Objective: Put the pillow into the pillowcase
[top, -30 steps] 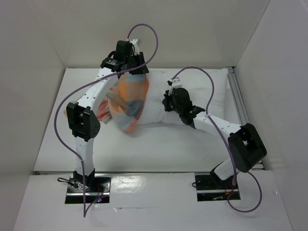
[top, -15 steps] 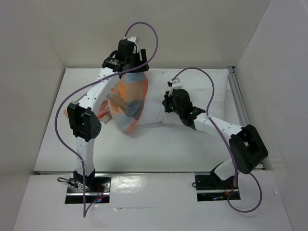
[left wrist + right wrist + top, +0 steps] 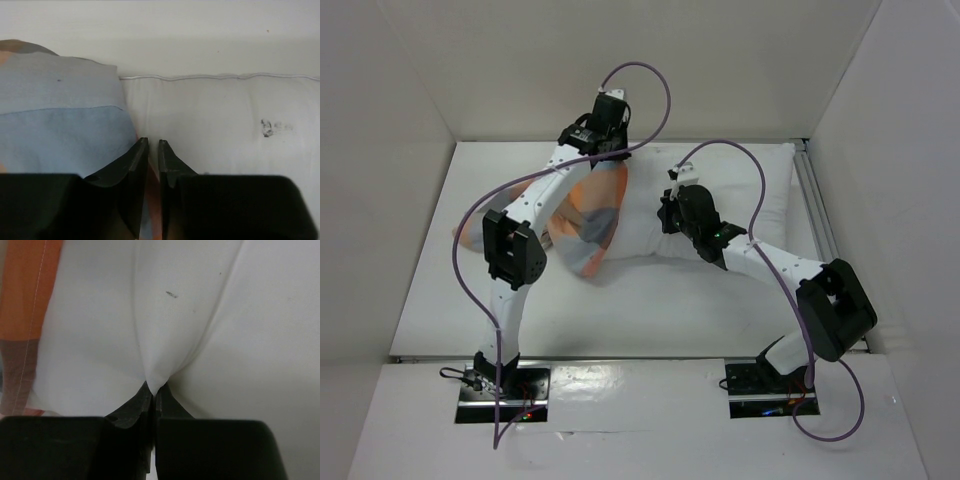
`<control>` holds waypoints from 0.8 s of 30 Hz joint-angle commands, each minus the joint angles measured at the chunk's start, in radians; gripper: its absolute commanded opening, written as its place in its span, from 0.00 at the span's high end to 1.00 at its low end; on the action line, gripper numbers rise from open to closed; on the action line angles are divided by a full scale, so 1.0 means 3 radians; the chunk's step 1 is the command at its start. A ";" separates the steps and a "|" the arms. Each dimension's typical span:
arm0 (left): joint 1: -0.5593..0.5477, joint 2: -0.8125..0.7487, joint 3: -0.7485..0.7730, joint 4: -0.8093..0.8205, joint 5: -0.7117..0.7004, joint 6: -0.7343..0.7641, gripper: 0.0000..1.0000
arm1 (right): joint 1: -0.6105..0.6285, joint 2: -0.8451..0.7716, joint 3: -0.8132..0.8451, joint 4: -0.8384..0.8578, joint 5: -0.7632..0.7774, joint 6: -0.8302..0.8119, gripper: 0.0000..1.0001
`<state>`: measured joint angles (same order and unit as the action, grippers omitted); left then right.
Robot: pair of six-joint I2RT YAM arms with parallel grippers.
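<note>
This is a lab-style robot test cell. Plain white panels (image 3: 380,150) box in a white desk (image 3: 650,310) with a metal rail (image 3: 815,210) along one side. A left arm (image 3: 535,195) and a right arm (image 3: 770,262) stand bolted to black base plates (image 3: 502,392) at its near edge, trailing loose purple cables (image 3: 640,66).
</note>
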<state>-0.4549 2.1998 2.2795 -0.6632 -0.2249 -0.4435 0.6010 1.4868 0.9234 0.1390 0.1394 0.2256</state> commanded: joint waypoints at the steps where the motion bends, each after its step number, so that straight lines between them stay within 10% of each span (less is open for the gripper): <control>1: -0.0002 -0.0168 -0.0005 -0.0034 -0.0359 0.0067 0.73 | 0.0103 -0.0011 -0.0030 -0.0290 -0.0127 -0.0006 1.00; 3: -0.0002 -0.0214 -0.0041 -0.0034 -0.0360 0.0067 0.36 | 0.0103 -0.0011 -0.0030 -0.0290 -0.0158 -0.0006 1.00; 7: -0.0033 -0.0251 -0.0107 -0.0085 -0.0569 0.0108 0.20 | 0.0103 0.0019 -0.0030 -0.0290 -0.0158 -0.0006 1.00; 16: -0.0151 -0.0337 -0.0367 -0.0116 -0.0964 0.0026 0.23 | 0.0134 0.0081 0.0031 -0.0320 -0.0188 -0.0006 1.00; 24: -0.0151 -0.0414 -0.0327 -0.0162 -0.1014 -0.0030 0.64 | 0.0134 0.0081 0.0031 -0.0320 -0.0189 -0.0006 1.00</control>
<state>-0.5049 2.1529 2.1841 -0.6708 -0.4759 -0.4324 0.6113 1.4914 0.9257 0.1349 0.1364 0.2256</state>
